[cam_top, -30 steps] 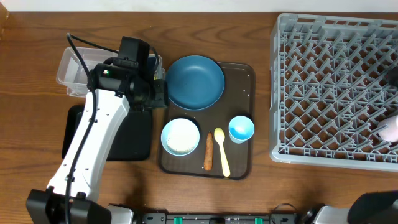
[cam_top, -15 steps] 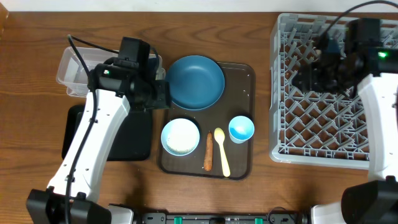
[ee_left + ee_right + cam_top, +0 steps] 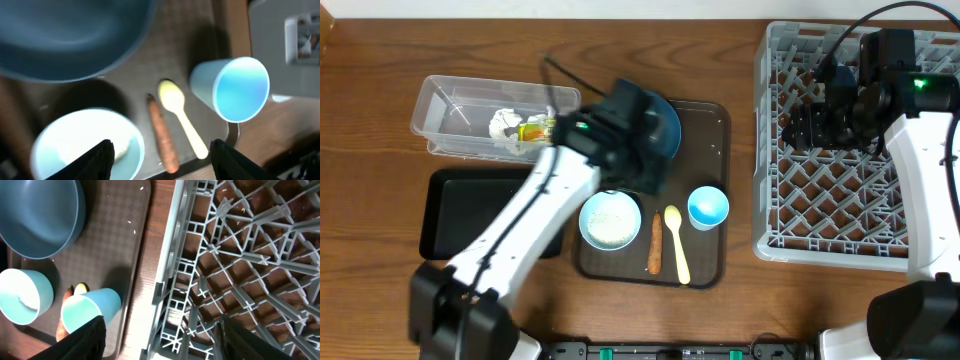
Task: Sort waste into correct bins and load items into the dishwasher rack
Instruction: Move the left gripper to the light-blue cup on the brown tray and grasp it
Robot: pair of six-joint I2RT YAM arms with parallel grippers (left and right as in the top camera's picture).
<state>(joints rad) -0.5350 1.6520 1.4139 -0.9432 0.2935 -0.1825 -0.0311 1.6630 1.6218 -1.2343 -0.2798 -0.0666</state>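
Note:
My left gripper (image 3: pixel 650 178) (image 3: pixel 162 150) is open and empty above the brown serving tray, over the orange-brown stick (image 3: pixel 655 243) (image 3: pixel 162 135) and between the pale bowl of rice (image 3: pixel 610 220) (image 3: pixel 85 145) and the pale yellow spoon (image 3: pixel 677 240) (image 3: pixel 182 115). The light blue cup (image 3: pixel 708 207) (image 3: pixel 235 87) stands to the right. My arm partly hides the dark blue plate (image 3: pixel 668 125) (image 3: pixel 65 35). The clear tub (image 3: pixel 445 115) holds tissue (image 3: pixel 504 124) and the wrapper (image 3: pixel 532 129). My right gripper (image 3: pixel 802 125) (image 3: pixel 160 330) is open and empty over the left edge of the grey rack (image 3: pixel 860 220) (image 3: pixel 240 255). The white-pink cup is out of view.
The black tray (image 3: pixel 470 210) lies in front of the clear tub. The brown serving tray (image 3: pixel 710 130) (image 3: pixel 120 245) has a few loose rice grains on it. A strip of bare wood lies between the serving tray and the rack.
My left arm has swung right, from the clear tub to above the serving tray, uncovering the tissue and wrapper in the tub. My right arm has shifted slightly left over the rack.

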